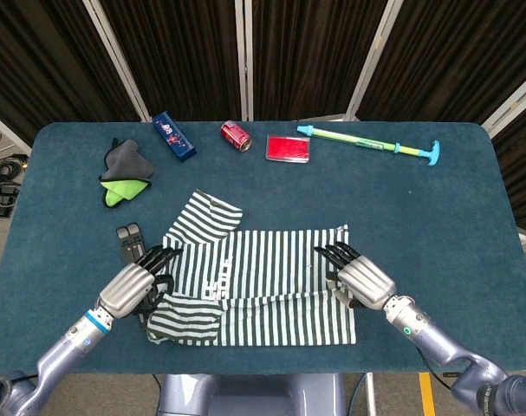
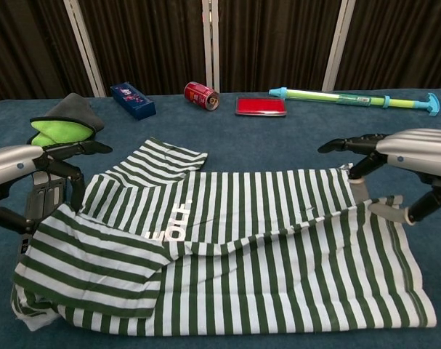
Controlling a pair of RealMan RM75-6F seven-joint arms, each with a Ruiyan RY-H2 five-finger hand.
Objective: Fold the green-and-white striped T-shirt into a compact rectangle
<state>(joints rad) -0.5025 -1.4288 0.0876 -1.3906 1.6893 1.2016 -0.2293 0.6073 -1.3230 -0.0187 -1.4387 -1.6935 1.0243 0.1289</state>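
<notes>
Blue table (image 1: 436, 225) — striped T-shirt (image 1: 271, 286), clutter

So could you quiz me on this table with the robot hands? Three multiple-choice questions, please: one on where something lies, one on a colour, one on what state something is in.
1. Where does the soda can lie?
A. between the blue box and the red case
B. on the shirt
C. right of the long toy pump

2. What colour is the table?
A. white
B. dark blue
C. yellow

3. In what state is the striped T-shirt?
A. rolled into a ball
B. hanging off the far edge
C. near hem lifted and laid over its middle

Answers:
1 A: the head view shows the can lying between box and case along the far edge.
2 B: its covering is dark blue all around the shirt.
3 C: the left hand and right hand hold the doubled edge, partly covering the lettering.
</notes>
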